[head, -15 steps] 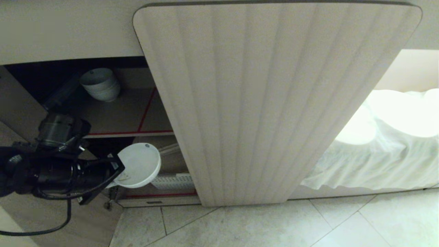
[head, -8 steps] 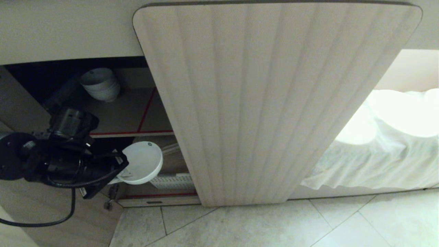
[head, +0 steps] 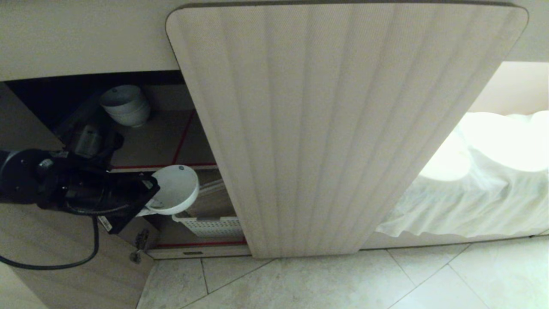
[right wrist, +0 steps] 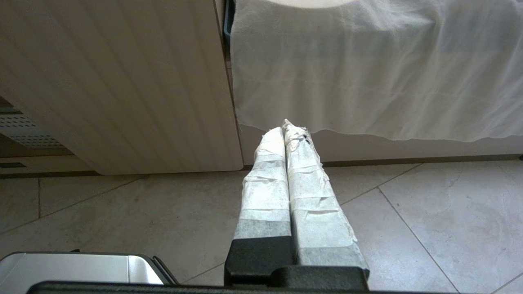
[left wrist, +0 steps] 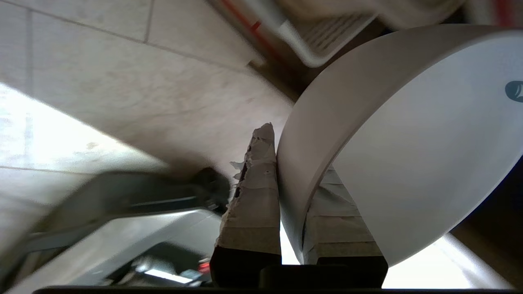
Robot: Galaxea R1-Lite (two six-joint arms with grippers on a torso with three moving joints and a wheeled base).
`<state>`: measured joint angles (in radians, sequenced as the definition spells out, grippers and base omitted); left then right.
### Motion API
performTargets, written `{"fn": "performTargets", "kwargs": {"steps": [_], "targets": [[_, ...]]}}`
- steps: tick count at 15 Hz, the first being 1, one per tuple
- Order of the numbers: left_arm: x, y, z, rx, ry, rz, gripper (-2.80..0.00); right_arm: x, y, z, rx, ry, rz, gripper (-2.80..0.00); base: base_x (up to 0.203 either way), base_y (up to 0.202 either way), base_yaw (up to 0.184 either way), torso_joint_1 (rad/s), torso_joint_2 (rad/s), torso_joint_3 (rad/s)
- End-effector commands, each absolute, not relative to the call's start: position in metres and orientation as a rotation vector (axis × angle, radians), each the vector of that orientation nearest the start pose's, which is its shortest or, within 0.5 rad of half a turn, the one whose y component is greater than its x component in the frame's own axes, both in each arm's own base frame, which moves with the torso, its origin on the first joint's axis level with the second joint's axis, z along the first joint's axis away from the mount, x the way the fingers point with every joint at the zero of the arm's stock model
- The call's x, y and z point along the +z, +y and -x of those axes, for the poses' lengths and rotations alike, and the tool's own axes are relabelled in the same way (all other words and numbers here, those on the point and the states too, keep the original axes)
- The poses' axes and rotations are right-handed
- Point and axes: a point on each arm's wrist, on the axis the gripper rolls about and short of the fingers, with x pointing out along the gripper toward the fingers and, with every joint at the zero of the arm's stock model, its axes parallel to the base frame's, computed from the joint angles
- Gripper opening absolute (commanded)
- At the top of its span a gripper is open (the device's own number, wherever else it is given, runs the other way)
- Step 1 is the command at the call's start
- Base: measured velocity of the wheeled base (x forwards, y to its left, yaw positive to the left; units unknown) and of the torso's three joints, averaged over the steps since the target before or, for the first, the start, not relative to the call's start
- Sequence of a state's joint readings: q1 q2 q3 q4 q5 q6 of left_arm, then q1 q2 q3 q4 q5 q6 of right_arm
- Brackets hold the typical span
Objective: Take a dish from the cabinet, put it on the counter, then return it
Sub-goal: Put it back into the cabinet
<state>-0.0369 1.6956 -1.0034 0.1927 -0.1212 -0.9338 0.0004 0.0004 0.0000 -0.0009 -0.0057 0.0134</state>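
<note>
- The tiled floor lies nearest; above it the right gripper hangs parked low with its taped fingers pressed together on nothing, facing the closed fluted door and the white cloth at the right.
- At the near left the left gripper is clamped on the rim of the dish; in the left wrist view one taped finger lies against the bowl's outer wall and the other sits inside, so the wall is pinched between them.
- The dish hangs tilted, its mouth turned partly sideways, in front of the open left side of the cabinet; it is level with the red-taped front edge of the upper shelf and above a white perforated basket lower down.
- Farther in, a stack of white bowls stands at the back left of that shelf, well apart from the dish.
- Whether the dish is going out or coming back I cannot tell from this alone; either way, the pinch on a thin rim is a slippery hold, so the wrist should turn slowly and keep the bowl from swinging.
- The foot should clear the shelf edge before any level travel; the path should stay left of the closed door's edge and away from the stack; no counter surface is in view.
</note>
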Motion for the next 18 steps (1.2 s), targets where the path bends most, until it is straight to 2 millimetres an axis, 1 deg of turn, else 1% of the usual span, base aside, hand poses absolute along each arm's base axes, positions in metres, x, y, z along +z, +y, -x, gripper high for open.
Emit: {"fn": "performTargets", "kwargs": {"steps": [1, 4, 8, 11, 17, 18], "targets": [[0.170, -0.011, -0.294, 0.285, 0.863, 0.937, -2.80, 0.076, 0.000, 0.023, -0.006, -0.002, -0.014, -2.80, 0.000, 0.000, 0.000, 0.000, 0.00, 0.000], [0.177, -0.006, -0.303, 0.289, 0.824, 0.959, -2.80, 0.076, 0.000, 0.023, -0.006, -0.002, -0.014, -2.80, 0.000, 0.000, 0.000, 0.000, 0.00, 0.000], [0.175, -0.004, -0.315, 0.350, 0.787, 0.946, -2.80, 0.076, 0.000, 0.023, -0.006, -0.002, -0.014, -2.80, 0.000, 0.000, 0.000, 0.000, 0.00, 0.000], [0.182, -0.004, -0.323, 0.363, 0.725, 0.999, -2.80, 0.076, 0.000, 0.023, -0.006, -0.002, -0.014, -2.80, 0.000, 0.000, 0.000, 0.000, 0.00, 0.000], [0.189, -0.004, -0.327, 0.350, 0.700, 1.011, -2.80, 0.076, 0.000, 0.023, -0.006, -0.001, -0.014, -2.80, 0.000, 0.000, 0.000, 0.000, 0.00, 0.000], [0.188, -0.004, -0.328, 0.351, 0.704, 1.010, -2.80, 0.076, 0.000, 0.023, -0.005, -0.002, -0.014, -2.80, 0.000, 0.000, 0.000, 0.000, 0.00, 0.000]]}}
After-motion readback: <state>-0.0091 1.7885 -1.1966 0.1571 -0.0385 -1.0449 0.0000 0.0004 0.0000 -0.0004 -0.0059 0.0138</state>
